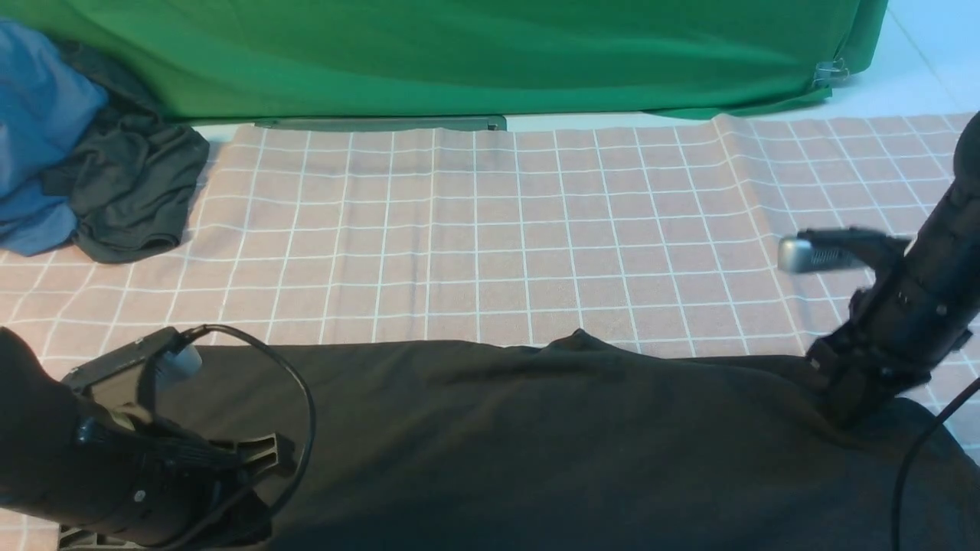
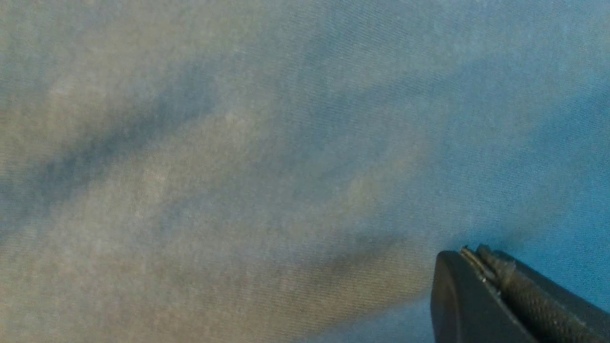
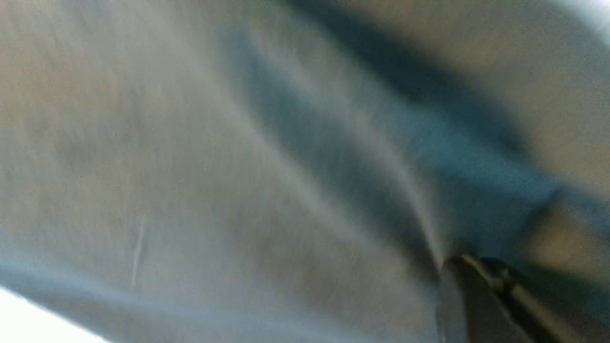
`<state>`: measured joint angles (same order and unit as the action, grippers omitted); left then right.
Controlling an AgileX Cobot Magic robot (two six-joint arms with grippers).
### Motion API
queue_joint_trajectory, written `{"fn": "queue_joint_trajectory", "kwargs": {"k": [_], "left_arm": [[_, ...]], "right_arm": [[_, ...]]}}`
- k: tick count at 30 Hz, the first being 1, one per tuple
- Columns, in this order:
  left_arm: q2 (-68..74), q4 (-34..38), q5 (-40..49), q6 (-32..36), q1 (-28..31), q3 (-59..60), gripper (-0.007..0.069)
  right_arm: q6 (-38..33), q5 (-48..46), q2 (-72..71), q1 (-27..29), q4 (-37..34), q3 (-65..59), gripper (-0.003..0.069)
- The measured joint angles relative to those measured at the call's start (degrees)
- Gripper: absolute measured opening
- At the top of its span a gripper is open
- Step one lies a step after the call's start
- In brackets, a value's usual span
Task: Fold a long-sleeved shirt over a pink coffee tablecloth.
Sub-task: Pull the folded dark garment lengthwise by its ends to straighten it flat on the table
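Note:
The black long-sleeved shirt [image 1: 536,444] lies spread across the near part of the pink coffee tablecloth [image 1: 498,229], its far edge running roughly straight from left to right. No print shows. My left gripper [image 1: 264,455] sits low at the shirt's left end; in the left wrist view its jaws [image 2: 469,252] are pressed together against the fabric [image 2: 238,166]. My right gripper [image 1: 842,417] digs into the shirt's right end. In the blurred right wrist view, creases in the cloth [image 3: 190,190] run to the shut tips [image 3: 460,259].
A blue garment [image 1: 38,138] and a dark grey garment [image 1: 130,191] lie heaped at the far left. The green backdrop [image 1: 459,53] hangs along the back, with a metal clip [image 1: 831,73] at its right corner. Cables loop off both arms.

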<state>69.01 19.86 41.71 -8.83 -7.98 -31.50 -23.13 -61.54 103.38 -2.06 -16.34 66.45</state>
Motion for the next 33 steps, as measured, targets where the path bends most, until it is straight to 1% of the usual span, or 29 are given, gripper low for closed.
{"fn": "queue_joint_trajectory", "kwargs": {"k": [6, 8, 10, 11, 12, 13, 15, 16, 18, 23, 26, 30, 32, 33], "left_arm": [[0.00, -1.42, 0.00, 0.00, 0.00, 0.00, 0.0012], [0.00, -1.47, 0.00, 0.00, 0.00, 0.00, 0.0012], [0.00, -1.66, 0.00, 0.00, 0.00, 0.00, 0.0012], [0.00, -1.93, 0.00, 0.00, 0.00, 0.00, 0.0012], [0.00, -2.14, 0.00, 0.00, 0.00, 0.00, 0.0012], [0.00, -2.29, 0.00, 0.00, 0.00, 0.00, 0.0012], [0.00, -2.51, -0.12, 0.00, 0.00, 0.00, 0.0012], [0.00, -2.51, -0.19, 0.00, 0.00, 0.00, 0.0012], [0.00, -2.51, -0.61, 0.00, 0.00, 0.00, 0.0012], [0.00, -2.51, -1.07, 0.00, 0.00, 0.00, 0.0013], [0.00, -2.51, -1.21, 0.00, 0.00, 0.00, 0.0012], [0.00, -2.51, -1.26, 0.00, 0.00, 0.00, 0.0012], [0.00, -2.51, -1.26, 0.00, 0.00, 0.00, 0.0012], [0.00, -2.61, -1.31, 0.00, 0.00, 0.00, 0.0012]], "right_arm": [[-1.56, 4.80, -1.96, 0.00, -0.05, 1.44, 0.0039], [-2.14, 4.92, -0.68, 0.00, -0.01, 1.46, 0.0057], [-2.31, 4.92, 0.63, 0.00, 0.12, 1.46, 0.0095], [-2.37, 4.87, 1.47, 0.00, 0.19, 1.46, 0.0139], [-2.37, 4.71, 1.82, 0.00, 0.19, 1.46, 0.0165], [-2.46, 4.29, 2.25, 0.00, 0.19, 1.46, 0.0230], [-2.87, 3.41, 2.32, 0.00, 0.25, 1.46, 0.0316], [-3.05, 3.29, 2.32, 0.00, 0.25, 1.46, 0.0323], [-3.72, 2.70, 2.32, 0.00, 0.63, 1.46, 0.0370], [-4.13, 2.62, 2.36, -0.78, 1.47, 1.46, 0.0391], [-4.13, 2.24, 3.02, -2.17, 2.05, 1.46, 0.0393], [-4.13, 2.08, 4.56, -4.60, 4.53, 1.46, 0.0393], [-4.13, 2.08, 4.69, -4.91, 4.89, 1.46, 0.0384], [-4.13, 2.08, 4.75, -5.28, 5.18, 1.46, 0.0358]]}}
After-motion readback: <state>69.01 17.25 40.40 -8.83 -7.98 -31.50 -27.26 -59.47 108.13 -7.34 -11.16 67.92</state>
